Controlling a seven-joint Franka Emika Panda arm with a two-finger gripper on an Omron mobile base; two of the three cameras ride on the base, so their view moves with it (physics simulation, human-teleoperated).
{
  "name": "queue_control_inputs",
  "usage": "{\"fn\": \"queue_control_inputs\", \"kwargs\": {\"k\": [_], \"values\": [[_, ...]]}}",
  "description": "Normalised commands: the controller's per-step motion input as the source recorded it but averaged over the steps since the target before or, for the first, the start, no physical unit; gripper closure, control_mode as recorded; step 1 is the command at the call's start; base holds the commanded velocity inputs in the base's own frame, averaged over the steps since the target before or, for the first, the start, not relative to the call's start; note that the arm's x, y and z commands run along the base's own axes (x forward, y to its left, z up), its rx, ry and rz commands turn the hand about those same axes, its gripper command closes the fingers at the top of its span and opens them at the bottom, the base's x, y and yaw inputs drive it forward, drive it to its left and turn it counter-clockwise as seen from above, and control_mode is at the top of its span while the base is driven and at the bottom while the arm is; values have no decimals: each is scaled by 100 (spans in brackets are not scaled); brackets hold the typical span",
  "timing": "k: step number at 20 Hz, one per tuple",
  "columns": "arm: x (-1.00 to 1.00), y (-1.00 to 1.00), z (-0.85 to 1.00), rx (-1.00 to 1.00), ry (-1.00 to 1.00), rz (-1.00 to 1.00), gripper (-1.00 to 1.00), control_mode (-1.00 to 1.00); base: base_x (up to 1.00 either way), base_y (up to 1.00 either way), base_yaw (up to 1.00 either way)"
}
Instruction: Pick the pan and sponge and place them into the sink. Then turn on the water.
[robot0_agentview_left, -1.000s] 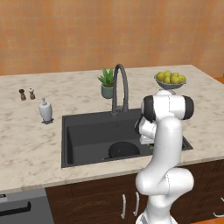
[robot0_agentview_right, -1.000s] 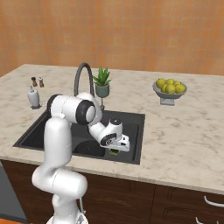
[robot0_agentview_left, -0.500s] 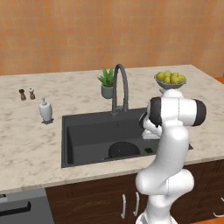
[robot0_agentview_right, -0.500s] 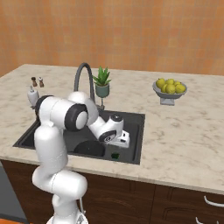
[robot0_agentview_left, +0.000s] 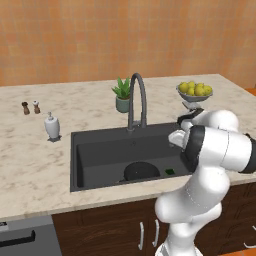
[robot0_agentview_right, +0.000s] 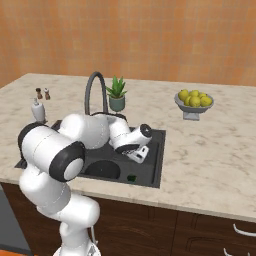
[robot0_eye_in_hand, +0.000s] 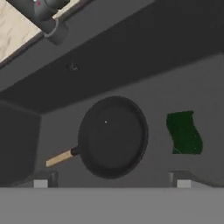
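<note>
The beige marble counter (robot0_agentview_left: 35, 170) runs across the room under an orange-brown wall, with dark wooden cabinets below its front edge. Set into it is the large rectangular dark grey-black sink (robot0_agentview_left: 100, 147), and behind the basin's back edge rises the tall dark grey arched gooseneck faucet (robot0_agentview_left: 137, 97); its spout end shows at the upper left corner of the hand view (robot0_eye_in_hand: 46, 17).

The round, shallow black frying pan with a straight light-wooden handle (robot0_eye_in_hand: 111, 136) lies flat on the sink floor, its handle pointing towards the lower left of the hand view. In the left base view the pan (robot0_agentview_left: 141, 171) sits near the basin's front wall. The small dark green rectangular sponge (robot0_eye_in_hand: 183, 132) lies on the sink floor just beside the pan, apart from it, nearer the right front corner of the basin (robot0_agentview_left: 170, 171).

The white arm's two-finger gripper (robot0_agentview_right: 141, 155) hangs over the right part of the sink, its two tips spread wide and holding nothing.

Towards the back of the counter stand a small green potted plant (robot0_agentview_left: 122, 95) beside the faucet and a grey bowl of yellow fruit (robot0_agentview_left: 195, 93) towards the right edge. On the left sit a white soap dispenser (robot0_agentview_left: 52, 126) and two small shakers (robot0_agentview_left: 30, 107).
</note>
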Motion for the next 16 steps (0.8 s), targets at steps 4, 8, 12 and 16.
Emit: {"fn": "queue_control_inputs", "kwargs": {"k": [4, 8, 12, 16], "values": [[1, 48, 100, 42, 2, -9, -100, -100, 0, 0, 0], [11, 54, 63, 35, 31, -12, -100, -100, 0, 0, 0], [32, 43, 35, 39, 49, -11, -100, -100, 0, 0, 0], [52, 0, 41, 47, 51, -12, -100, -100, 0, 0, 0]]}}
